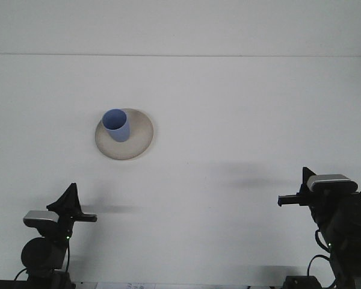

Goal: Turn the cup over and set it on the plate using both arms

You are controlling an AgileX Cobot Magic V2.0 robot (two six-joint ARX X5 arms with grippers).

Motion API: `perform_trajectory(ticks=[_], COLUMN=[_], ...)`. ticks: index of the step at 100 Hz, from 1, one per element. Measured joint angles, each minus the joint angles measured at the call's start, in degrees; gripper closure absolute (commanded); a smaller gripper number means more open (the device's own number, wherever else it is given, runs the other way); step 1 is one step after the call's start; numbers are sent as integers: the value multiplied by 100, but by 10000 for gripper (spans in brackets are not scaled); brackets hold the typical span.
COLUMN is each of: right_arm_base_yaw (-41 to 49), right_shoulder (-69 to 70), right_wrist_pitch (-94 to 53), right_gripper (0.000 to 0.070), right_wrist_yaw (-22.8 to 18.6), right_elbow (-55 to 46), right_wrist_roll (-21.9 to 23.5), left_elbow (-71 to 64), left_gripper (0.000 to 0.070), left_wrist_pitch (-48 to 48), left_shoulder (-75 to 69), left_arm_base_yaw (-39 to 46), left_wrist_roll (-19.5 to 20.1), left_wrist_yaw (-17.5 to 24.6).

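Note:
A blue cup (116,125) stands upright, mouth up, on the left part of a beige plate (138,139) on the white table, left of centre. My left gripper (78,212) sits low at the front left, well short of the plate. My right gripper (289,199) is held well above the table at the front right, far from the cup. Both are seen from behind, and their fingers are too small and dark to read.
The white table (240,108) stretches from the arms to the back wall line. Faint shadows lie on the surface ahead of each arm.

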Motion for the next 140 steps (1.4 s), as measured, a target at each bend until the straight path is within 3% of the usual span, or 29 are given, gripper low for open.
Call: perform_trajectory(ticks=[67, 108, 140], right_arm_base_yaw=[0, -7, -7], right_shoulder=[-122, -2068, -3261], right_wrist_pitch=[415, 3158, 3692], right_gripper=[700, 700, 700], right_wrist_yaw=[11, 15, 15], right_elbow=[-181, -2271, -3751], right_wrist_roll=[0, -2, -2], left_elbow=[0, 0, 0], left_gripper=[688, 688, 688], left_wrist_pitch=[-2, 0, -2], left_shoulder=[0, 0, 0], left_arm_base_yaw=[0, 0, 0], left_wrist_roll=[-20, -20, -20], left_wrist_yaw=[0, 0, 2])
